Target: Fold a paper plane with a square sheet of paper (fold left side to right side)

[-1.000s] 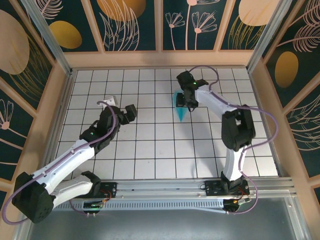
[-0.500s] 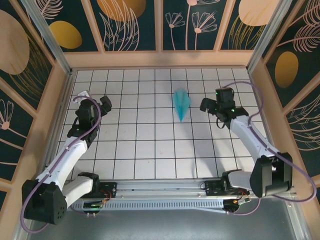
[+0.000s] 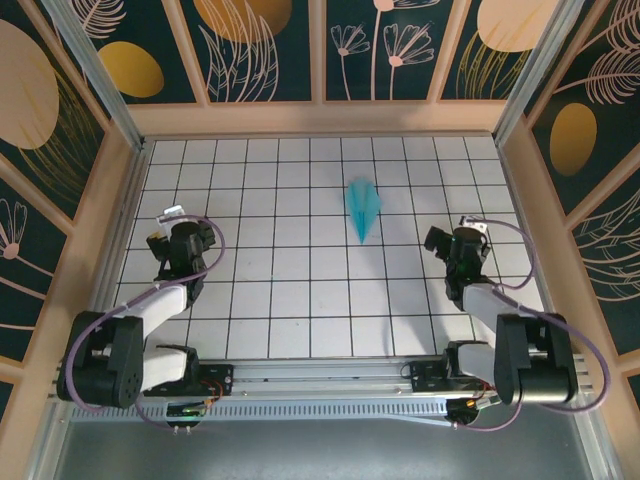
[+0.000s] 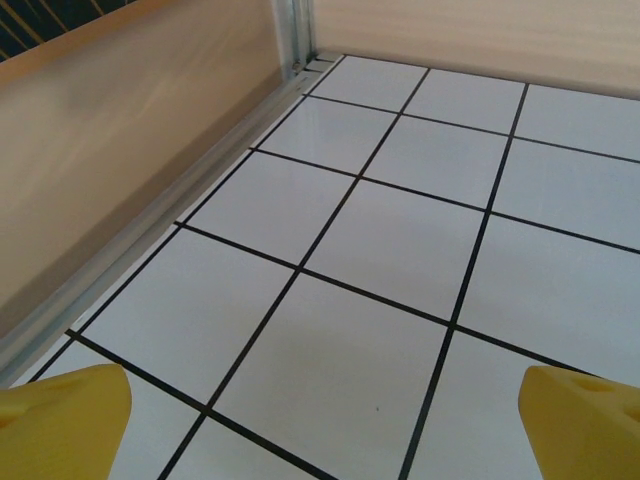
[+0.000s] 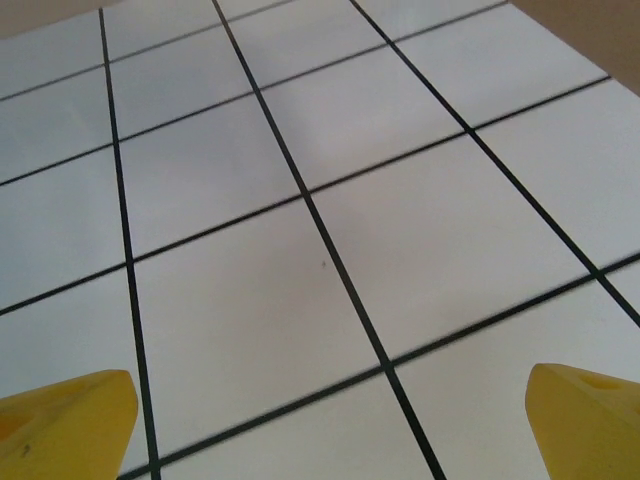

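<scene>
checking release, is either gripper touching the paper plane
No, the paper plane lies untouched, with the left gripper and right gripper both well apart from it.

Bright even light, soft sheen on white tiles (image 4: 330,115), faint shadows, right wrist view slightly blurred

The paper plane (image 3: 362,208) was seen in teal-blue. The table (image 3: 280,290) was tiled white with a black grid. The wall panels (image 3: 270,45) were patterned dark teal with gold ovals and pale line-drawn flowers. Yellow fingertips (image 4: 62,420) were shown on the left gripper (image 4: 320,430) and the right gripper (image 5: 320,425).
</scene>
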Robot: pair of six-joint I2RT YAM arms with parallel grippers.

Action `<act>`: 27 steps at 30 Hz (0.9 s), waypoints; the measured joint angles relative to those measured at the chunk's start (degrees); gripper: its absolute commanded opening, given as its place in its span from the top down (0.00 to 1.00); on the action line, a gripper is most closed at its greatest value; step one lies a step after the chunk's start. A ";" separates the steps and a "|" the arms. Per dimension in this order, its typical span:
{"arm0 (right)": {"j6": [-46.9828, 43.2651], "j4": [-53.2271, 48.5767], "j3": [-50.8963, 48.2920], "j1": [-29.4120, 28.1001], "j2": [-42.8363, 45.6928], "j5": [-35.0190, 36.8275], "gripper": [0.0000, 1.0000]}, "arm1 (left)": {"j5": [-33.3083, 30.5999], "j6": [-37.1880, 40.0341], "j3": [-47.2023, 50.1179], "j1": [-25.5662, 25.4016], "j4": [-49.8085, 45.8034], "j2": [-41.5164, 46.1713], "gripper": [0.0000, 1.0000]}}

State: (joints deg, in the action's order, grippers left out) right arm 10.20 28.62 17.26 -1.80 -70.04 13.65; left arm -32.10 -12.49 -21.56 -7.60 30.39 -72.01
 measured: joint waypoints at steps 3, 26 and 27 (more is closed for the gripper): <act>-2.14 10.34 -1.84 0.00 -4.02 -0.09 0.01 | 0.98 1.46 1.36 0.63 4.92 -1.79 0.01; -8.17 45.05 -5.75 2.62 -19.17 -7.78 0.01 | 12.68 7.37 8.11 3.65 37.11 -13.97 0.01; -8.17 45.27 -5.75 2.62 -19.17 -7.87 0.01 | 12.70 7.37 8.61 3.89 38.25 -14.73 0.01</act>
State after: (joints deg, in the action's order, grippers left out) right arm 2.02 73.89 11.51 0.82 -89.21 5.78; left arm -19.40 -5.13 -12.95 -3.70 68.64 -86.74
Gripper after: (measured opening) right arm 0.992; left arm 0.988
